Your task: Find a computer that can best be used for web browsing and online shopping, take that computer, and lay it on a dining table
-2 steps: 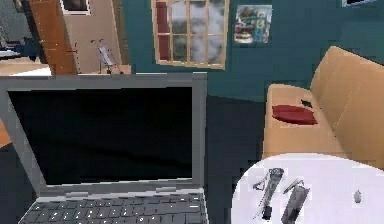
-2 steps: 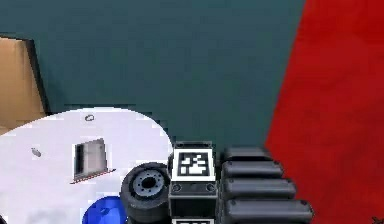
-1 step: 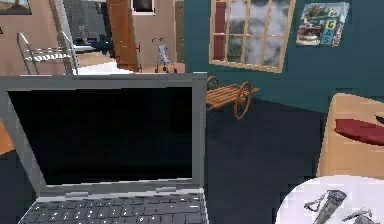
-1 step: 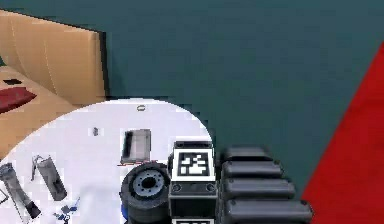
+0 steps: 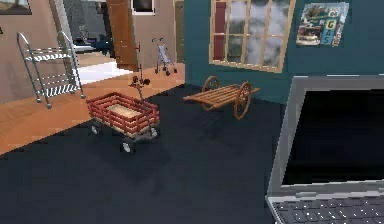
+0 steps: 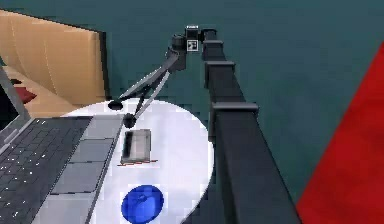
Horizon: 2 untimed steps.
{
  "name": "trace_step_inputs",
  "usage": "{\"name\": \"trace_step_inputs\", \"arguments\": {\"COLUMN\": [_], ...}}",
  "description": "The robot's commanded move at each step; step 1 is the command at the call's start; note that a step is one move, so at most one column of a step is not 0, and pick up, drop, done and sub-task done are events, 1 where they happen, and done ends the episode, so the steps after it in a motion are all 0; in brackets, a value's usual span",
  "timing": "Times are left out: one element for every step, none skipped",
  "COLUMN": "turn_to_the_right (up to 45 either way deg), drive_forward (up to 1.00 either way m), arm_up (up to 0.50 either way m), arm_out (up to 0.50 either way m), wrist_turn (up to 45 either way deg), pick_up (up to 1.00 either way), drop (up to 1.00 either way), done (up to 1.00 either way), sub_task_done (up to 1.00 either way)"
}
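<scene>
The laptop sits on the round white desk, lid up, at the arm side view's left. We judge it stiff, fairly heavy, smooth-cased, and fragile at hinge and screen. The edge of the keyboard base looks like the safest hold, never the lid. The pincer shows against the desk near the laptop's corner and a grey slab; we cannot tell whether it holds anything. The one container is a red wagon on the floor ahead. Its bed looks tan, whether load or bare boards we cannot say.
</scene>
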Motion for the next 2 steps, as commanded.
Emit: {"name": "trace_step_inputs", "arguments": {"turn_to_the_right": [0.0,0.0], "drive_forward": [0.00,0.00], "arm_up": [0.00,-0.08], "arm_out": [0.00,0.00], "wrist_turn": [39.0,0.0], "pick_up": [0.00,0.00], "drop": [0.00,0.00], "done": [0.00,0.00], "sub_task_done": [0.00,0.00]}}
